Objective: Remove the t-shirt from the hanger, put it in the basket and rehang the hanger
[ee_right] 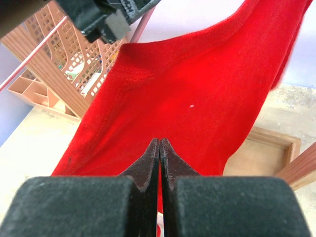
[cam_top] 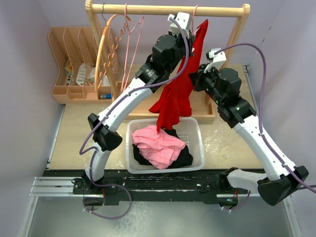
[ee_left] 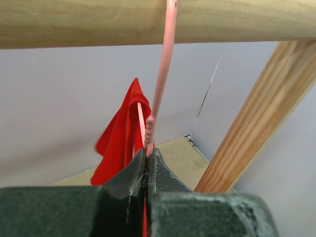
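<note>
A red t-shirt [cam_top: 177,94] hangs from a pink hanger [ee_left: 157,98] hooked over the wooden rail [cam_top: 148,8]. The shirt drapes down toward the basket. My left gripper [cam_top: 192,35] is up by the rail; in the left wrist view it [ee_left: 148,150] is shut on the hanger's neck, with the t-shirt [ee_left: 121,138] just behind. My right gripper [cam_top: 196,76] is below and to the right, and it [ee_right: 160,141] is shut on nothing, in front of the t-shirt [ee_right: 197,98]. A pink hanger arm [ee_right: 29,66] shows in the upper left of the right wrist view.
A white basket [cam_top: 200,148] under the shirt holds pink and black clothes [cam_top: 158,145]. Spare hangers [cam_top: 123,44] hang at the rail's left end. A lattice desk organizer [cam_top: 74,64] stands at the back left. The rack's right post [ee_left: 252,128] and base tray [cam_top: 207,106] are close by.
</note>
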